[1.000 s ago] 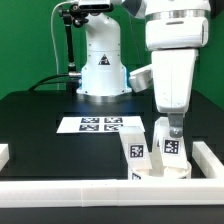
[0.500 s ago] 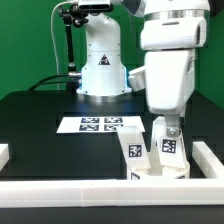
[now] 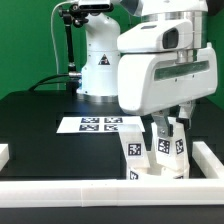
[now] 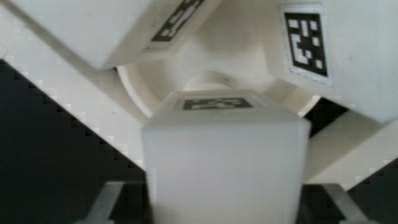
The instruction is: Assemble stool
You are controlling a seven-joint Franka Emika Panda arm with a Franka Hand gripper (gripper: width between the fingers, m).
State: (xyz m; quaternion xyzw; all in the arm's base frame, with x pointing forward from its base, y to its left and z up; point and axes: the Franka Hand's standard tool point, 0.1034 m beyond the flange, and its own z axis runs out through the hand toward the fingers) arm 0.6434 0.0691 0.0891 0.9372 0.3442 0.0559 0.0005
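Observation:
A white stool leg (image 3: 173,150) stands upright on the round white seat (image 3: 160,173), near the front of the exterior view's right. My gripper (image 3: 171,133) comes down from above and is shut on this leg. The wrist view shows the same leg (image 4: 222,150) with a tag on its side, between my gripper (image 4: 222,208) fingers (image 4: 111,205). A second tagged leg (image 3: 135,152) stands on the seat just to the exterior view's left of the held one. Past the held leg, the wrist view shows the seat (image 4: 196,70) and another tagged leg (image 4: 306,45).
The marker board (image 3: 100,125) lies flat on the black table behind the seat. A low white wall runs along the front (image 3: 90,196) and the right side (image 3: 211,156). The arm's white base (image 3: 100,70) stands at the back.
My hand has turned about its upright axis over the leg, so its broad side now faces the exterior camera. The held leg and the seat stay where they were.

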